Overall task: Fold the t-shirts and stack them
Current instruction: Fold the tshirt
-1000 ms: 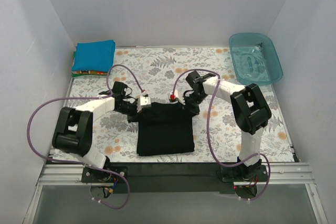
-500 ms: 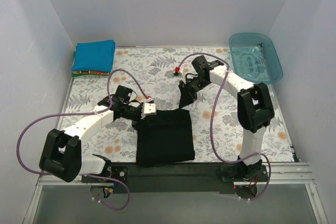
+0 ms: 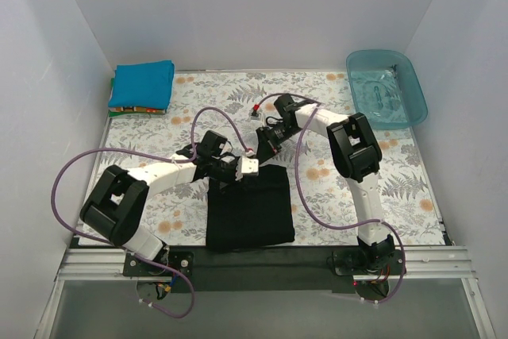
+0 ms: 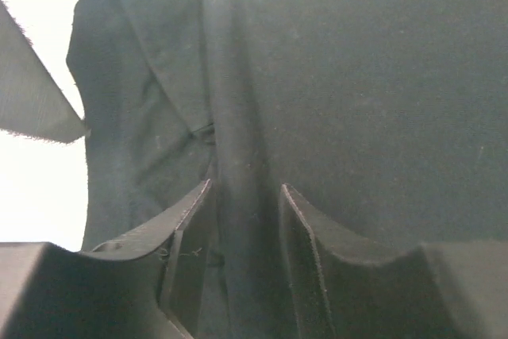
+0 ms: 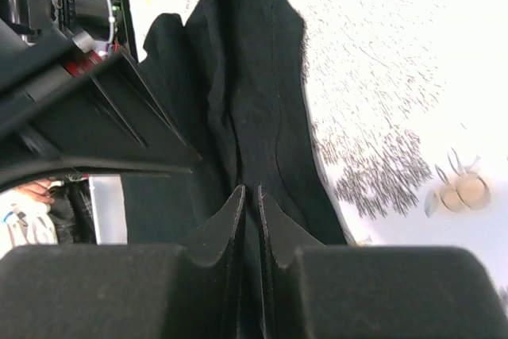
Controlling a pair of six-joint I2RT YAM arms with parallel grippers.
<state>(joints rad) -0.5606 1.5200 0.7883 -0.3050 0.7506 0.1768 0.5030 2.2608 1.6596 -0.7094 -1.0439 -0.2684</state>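
Note:
The black t-shirt (image 3: 250, 210) lies folded into a rectangle near the front edge of the table. My left gripper (image 3: 254, 167) sits at its top edge; in the left wrist view the gripper (image 4: 244, 188) has a ridge of the black cloth (image 4: 357, 77) between its jaws. My right gripper (image 3: 263, 151) is just above it and to its right. In the right wrist view the gripper (image 5: 250, 190) is pinched nearly shut on a raised fold of the black cloth (image 5: 254, 77). The folded blue t-shirt (image 3: 142, 84) lies at the back left on orange and green slivers (image 3: 136, 109).
The floral tablecloth (image 3: 238, 101) covers the table and shows in the right wrist view (image 5: 381, 53). The teal plastic tub (image 3: 386, 89) stands at the back right. White walls close in the left, back and right sides. Purple cables loop beside both arms.
My left gripper has slid right along the shirt's top edge. My right gripper rose with a corner of cloth, then came down and left, close to the left gripper.

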